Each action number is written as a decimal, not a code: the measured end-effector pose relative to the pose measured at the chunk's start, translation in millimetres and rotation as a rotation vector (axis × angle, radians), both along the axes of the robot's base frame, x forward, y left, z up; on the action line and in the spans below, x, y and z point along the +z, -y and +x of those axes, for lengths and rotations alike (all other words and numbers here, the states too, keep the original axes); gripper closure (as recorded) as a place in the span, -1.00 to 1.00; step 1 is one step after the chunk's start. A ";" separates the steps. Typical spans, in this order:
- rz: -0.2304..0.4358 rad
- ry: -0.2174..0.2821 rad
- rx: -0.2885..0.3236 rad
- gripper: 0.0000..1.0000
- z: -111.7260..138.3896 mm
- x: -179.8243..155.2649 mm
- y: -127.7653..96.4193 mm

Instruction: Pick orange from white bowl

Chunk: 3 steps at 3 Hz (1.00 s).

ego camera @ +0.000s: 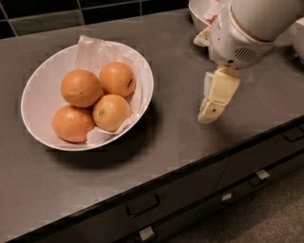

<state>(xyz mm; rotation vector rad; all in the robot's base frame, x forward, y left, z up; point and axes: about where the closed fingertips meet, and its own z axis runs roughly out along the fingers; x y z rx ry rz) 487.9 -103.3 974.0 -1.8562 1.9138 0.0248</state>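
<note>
The white bowl [40, 95] stands on the left of the dark counter, wide and shallow, lined with crinkled white paper [92, 47]. Several oranges lie in it, touching each other: one at the back left [80, 88], one at the back right [117, 78], one at the front right [111, 111] and one at the front left [72, 123]. My gripper [213, 102] hangs cream-coloured below the white wrist [237, 42]. It points down over the bare counter, to the right of the bowl and clear of it. It holds nothing that I can see.
A smaller white bowl with red berries [202, 14] stands at the back right, partly hidden by my arm. Another white rim [299, 40] shows at the right edge. The counter's front edge [190, 168] runs diagonally, with drawers and handles [142, 205] below.
</note>
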 end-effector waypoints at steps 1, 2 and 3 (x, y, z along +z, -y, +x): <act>0.019 0.030 0.053 -1.00 -2.3 12.1 -21.0; 0.044 0.076 0.128 -1.00 -6.6 32.6 -57.1; 0.085 0.081 0.187 -1.00 -6.0 37.0 -95.4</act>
